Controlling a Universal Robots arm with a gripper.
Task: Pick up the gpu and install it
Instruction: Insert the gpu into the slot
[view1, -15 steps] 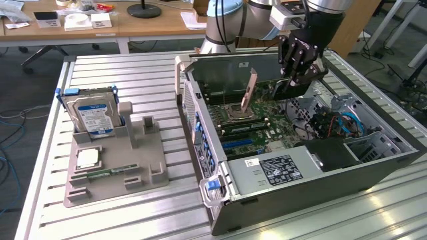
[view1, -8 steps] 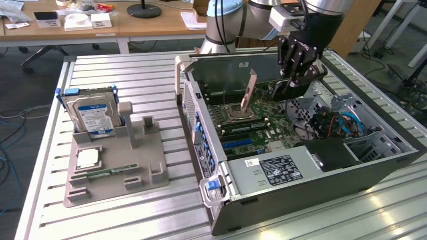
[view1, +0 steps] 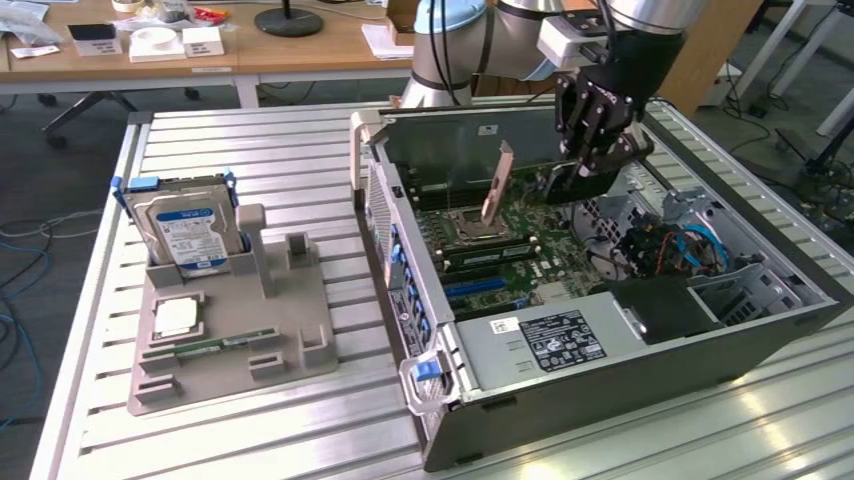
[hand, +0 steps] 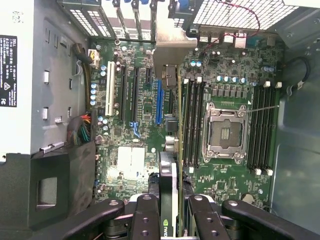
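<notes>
- Aluminium table (view1: 267, 150) carries everything. Its bare slats lie well apart from the jaws, so little can go wrong out there.
- Black case (view1: 641, 400) lies open on its side, with the gripper (view1: 577, 180) reaching down into it. Its walls stand close around the jaws, and a sideways correction could knock the arm on them.
- Green board (hand: 220, 187) lies beneath the jaws, crowded with parts.
- Grey tray (view1: 287, 350) and hard drive (view1: 187, 230) sit outside the case, well apart from the jaws.
- The gpu (hand: 167, 190) is clamped on edge between the jaws, which have closed partway onto its two faces. It runs forward from them to its silver bracket (hand: 172, 47). It looks raised off the board rather than seated, though I cannot tell for sure.
- The grip takes one end only. A downward push could pivot the card, so the far end might enter crooked or slip.
- Blue slot (hand: 159, 100) runs just beside the card's line, not plainly under it. Pressing while offset could grind the edge contacts on the board.
- CPU socket (hand: 226, 132) and memory slots (hand: 192, 125) lie just to the other side of the jaws. Drift that way risks bent pins or snapped latches.
</notes>
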